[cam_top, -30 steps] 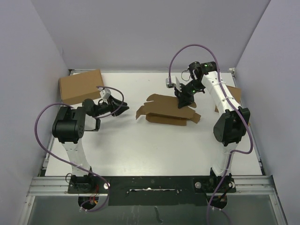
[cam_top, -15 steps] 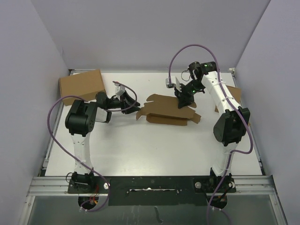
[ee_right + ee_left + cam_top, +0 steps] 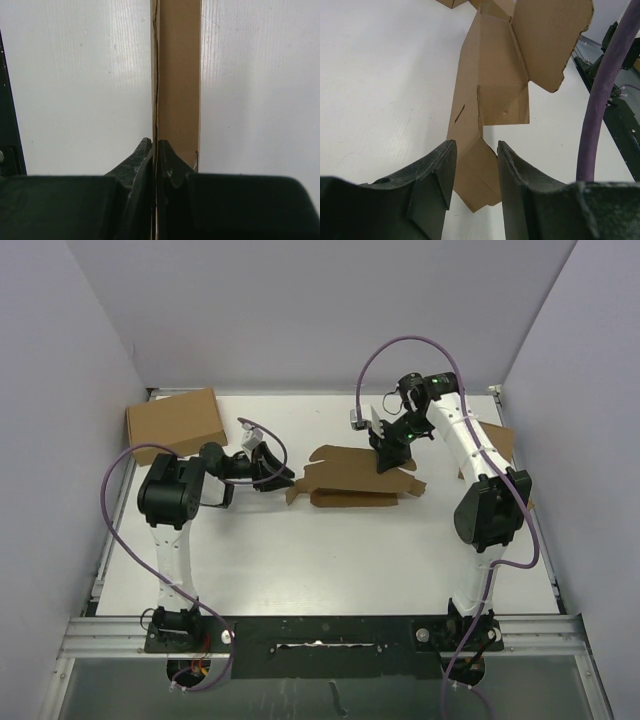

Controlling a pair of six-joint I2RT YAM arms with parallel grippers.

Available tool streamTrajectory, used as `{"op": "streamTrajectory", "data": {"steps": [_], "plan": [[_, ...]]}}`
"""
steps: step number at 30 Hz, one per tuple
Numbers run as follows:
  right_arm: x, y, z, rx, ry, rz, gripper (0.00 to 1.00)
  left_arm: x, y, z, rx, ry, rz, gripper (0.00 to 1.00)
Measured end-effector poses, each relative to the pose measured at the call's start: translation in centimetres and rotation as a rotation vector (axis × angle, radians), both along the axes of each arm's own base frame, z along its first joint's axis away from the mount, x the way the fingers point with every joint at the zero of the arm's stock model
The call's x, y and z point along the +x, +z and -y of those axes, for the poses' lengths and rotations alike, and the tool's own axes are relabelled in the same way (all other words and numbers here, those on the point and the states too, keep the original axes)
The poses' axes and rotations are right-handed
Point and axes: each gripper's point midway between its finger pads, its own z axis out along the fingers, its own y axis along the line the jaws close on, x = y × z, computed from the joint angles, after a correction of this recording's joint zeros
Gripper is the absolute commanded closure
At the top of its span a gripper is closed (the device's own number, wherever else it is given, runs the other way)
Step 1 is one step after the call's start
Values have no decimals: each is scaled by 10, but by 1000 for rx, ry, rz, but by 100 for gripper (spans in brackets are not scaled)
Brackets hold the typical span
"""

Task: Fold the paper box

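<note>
The paper box (image 3: 355,480) is a half-folded brown cardboard sheet in the middle of the table, with flaps sticking out at both ends. My right gripper (image 3: 385,462) is shut on an upright panel edge of it; the right wrist view shows the cardboard (image 3: 177,75) pinched edge-on at the gripper (image 3: 155,145). My left gripper (image 3: 283,477) sits low at the sheet's left end. In the left wrist view it (image 3: 475,145) is open, and the pointed end flap (image 3: 477,180) is held up off the table in the gap between the fingers (image 3: 440,175), with the rest of the sheet (image 3: 490,85) stretching away.
A larger closed brown carton (image 3: 175,423) stands at the back left, just behind the left arm. Another brown box (image 3: 503,445) sits at the right edge behind the right arm. Purple cables loop off both wrists. Walls close in the table on three sides.
My left arm has swung right from beside the carton to the sheet's left end flap. The right gripper and the sheet have shifted slightly left.
</note>
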Motion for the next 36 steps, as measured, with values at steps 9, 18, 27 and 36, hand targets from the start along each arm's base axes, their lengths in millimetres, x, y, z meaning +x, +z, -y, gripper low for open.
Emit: {"op": "streamTrajectory", "data": {"steps": [9,18,27,36], "plan": [[-7,-8,-3,-7,14,-27,100,5,-2,-15,0,47,-20,61],[-4,-13,-5,-10,16,-31,100,17,2,-38,-3,122,-20,60],[-1,-10,-4,-15,12,-14,100,23,3,-48,-4,166,8,64],[3,-3,-5,-9,11,9,100,26,13,-28,-12,127,60,68]]}}
